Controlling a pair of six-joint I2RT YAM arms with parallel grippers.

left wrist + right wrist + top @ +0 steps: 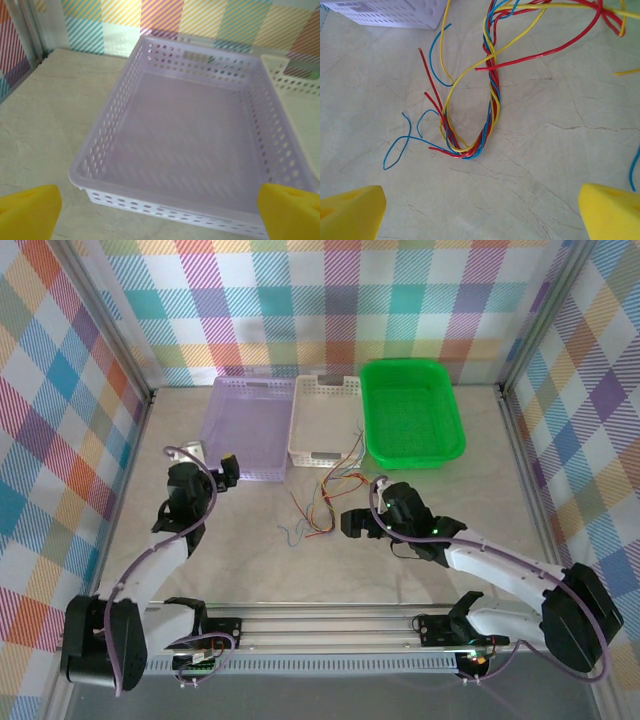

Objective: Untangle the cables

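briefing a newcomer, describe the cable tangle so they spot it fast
At the far side of the table stand a purple basket, a white basket and a green basket. In front of the white basket lie the cables: hair-thin red, yellow and blue strands twisted together, unlike the rigid baskets.

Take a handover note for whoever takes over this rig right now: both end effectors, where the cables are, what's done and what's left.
Left end effector: open, holding nothing, hovering at the near wall of the purple basket.
Right end effector: open, holding nothing, aimed at the cables from just beside them.
Cables: one bundle on the table in front of the white basket, with loose ends fanning out.
Done: nothing yet. Red, blue and yellow strands are twisted together in a braid.
Left: grasp the bundle and pull every strand apart.
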